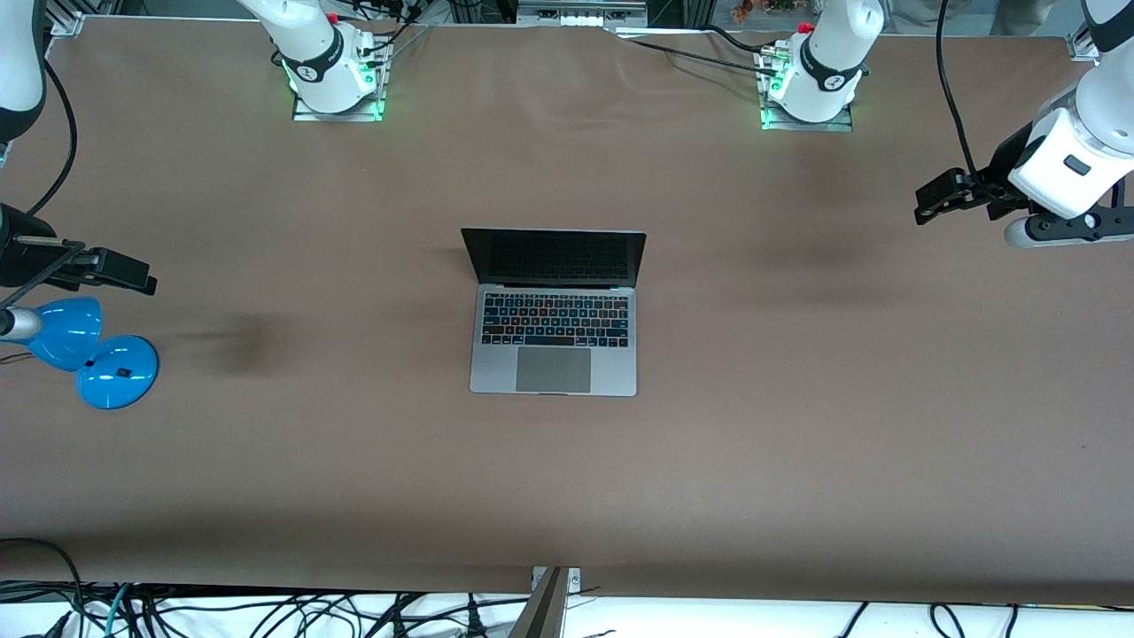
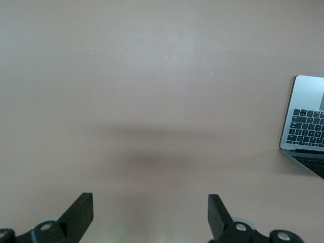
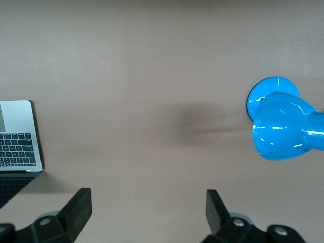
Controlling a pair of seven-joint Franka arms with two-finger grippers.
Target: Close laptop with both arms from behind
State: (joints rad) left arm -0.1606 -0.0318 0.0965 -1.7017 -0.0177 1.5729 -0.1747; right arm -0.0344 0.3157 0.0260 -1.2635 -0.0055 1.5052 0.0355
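The slim silver-grey laptop [image 1: 554,341] stands open in the middle of the table, its dark screen upright and its keyboard nearer the front camera. My left gripper [image 1: 927,206] hangs open over the table toward the left arm's end, well apart from the laptop. In the left wrist view its fingers [image 2: 81,212] spread wide over bare table and a corner of the laptop [image 2: 306,119] shows at the edge. My right gripper [image 1: 146,282] hangs open toward the right arm's end, above the lamp. The right wrist view shows this open gripper [image 3: 148,210] empty and the laptop [image 3: 17,134] at the side.
A blue desk lamp [image 1: 115,372] stands on the table at the right arm's end, just below the right gripper; the right wrist view shows the lamp [image 3: 281,124] too. Both green-lit arm bases [image 1: 337,84] stand along the table's back edge. Cables hang past the front edge.
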